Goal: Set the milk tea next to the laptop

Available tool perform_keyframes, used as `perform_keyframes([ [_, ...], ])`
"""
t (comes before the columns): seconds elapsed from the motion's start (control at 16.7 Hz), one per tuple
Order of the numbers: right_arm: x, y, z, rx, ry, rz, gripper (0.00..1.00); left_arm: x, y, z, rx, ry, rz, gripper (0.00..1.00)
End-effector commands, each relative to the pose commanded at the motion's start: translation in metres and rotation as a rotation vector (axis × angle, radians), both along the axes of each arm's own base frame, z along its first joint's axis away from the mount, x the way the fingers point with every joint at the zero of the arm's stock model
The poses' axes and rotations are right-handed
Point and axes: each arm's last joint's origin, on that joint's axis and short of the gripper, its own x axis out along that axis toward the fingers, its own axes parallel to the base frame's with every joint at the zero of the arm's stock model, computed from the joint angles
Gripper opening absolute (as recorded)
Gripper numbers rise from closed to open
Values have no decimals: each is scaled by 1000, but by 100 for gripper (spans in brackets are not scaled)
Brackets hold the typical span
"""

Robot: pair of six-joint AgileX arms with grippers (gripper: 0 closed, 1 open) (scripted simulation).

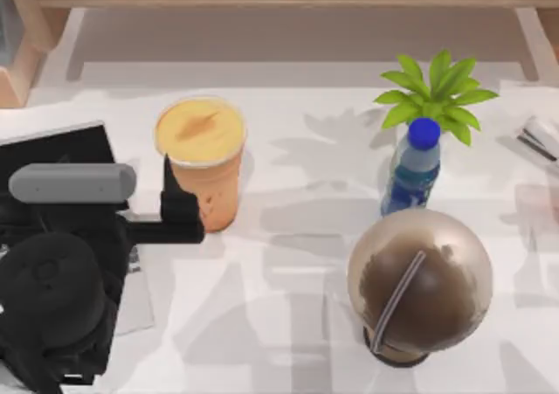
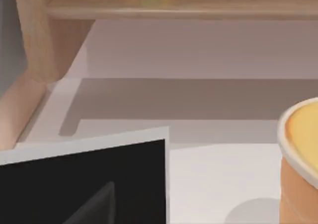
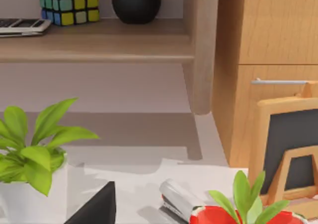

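The left arm fills the counter's (image 1: 288, 324) 8 o'clock corner in the top view. Its left claw (image 1: 179, 203) reaches toward 3 o'clock, dark fingers (image 1: 170, 180) against the left side of the milk tea (image 1: 203, 171), not clamped on the cup. The cup stands upright at about 10 o'clock, just right of the laptop (image 1: 61, 149), whose black screen edge lies beside it. At 4 o'clock sits a brown globe on a stand; beyond it a blue-capped bottle (image 1: 413, 169), then a green plant (image 1: 437, 93) at 1 o'clock.
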Motion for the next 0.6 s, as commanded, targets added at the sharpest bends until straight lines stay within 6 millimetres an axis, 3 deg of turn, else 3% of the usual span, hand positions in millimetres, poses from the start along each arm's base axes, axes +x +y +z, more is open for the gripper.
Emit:
perform_keyframes([
  [0.3, 0, 0, 0, 0, 0, 0, 100, -6, -47, -40, 13, 5, 1, 100],
  [0.6, 0, 0, 0, 0, 0, 0, 100, -15, -67, -60, 1, -7, -2, 100],
])
